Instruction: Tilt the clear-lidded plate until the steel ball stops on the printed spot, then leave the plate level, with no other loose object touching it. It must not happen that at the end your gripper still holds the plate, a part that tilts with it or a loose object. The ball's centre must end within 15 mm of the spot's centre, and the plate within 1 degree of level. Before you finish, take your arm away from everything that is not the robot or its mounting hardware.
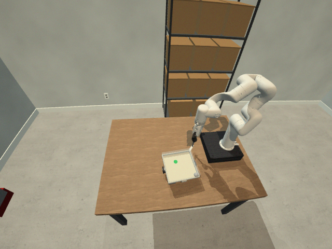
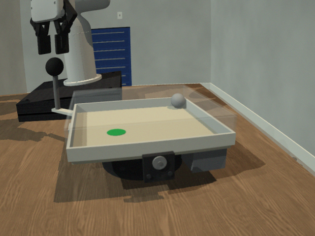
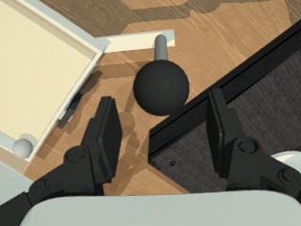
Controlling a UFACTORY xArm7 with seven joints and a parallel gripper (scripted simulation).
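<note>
A wooden table (image 1: 134, 166) (image 2: 157, 216) (image 3: 198, 61) bears a white jointed arm (image 1: 242, 92) (image 2: 81, 55), which stands on a black base slab (image 1: 211, 157) (image 2: 30, 112) (image 3: 263, 104). Beside the slab sits the clear-lidded plate (image 1: 178, 171) (image 2: 152, 142) (image 3: 33, 71), below and left of the gripper (image 1: 193, 140) (image 2: 53, 52) (image 3: 162, 111) in the top view and well off to one side of its fingers. The plate is nearly square, with no plain long axis; in the top view its sides run slightly turned from the table's edges. Whether it is level cannot be told. The gripper points down with its fingers apart and nothing between them, over the black knob (image 2: 54, 66) (image 3: 161, 88) without touching it. The knob tops a grey stem (image 2: 56, 92) (image 3: 161, 47), whose long axis is close to upright, on a pale bracket (image 1: 191, 148) (image 2: 61, 110) (image 3: 136, 40) reaching out from a plate corner. The steel ball (image 1: 195, 174) (image 2: 177, 100) (image 3: 23, 148) lies inside the plate, in the lower right corner of the top view, well apart from the green spot (image 1: 175, 161) (image 2: 116, 132), which lies toward the opposite corner.
</note>
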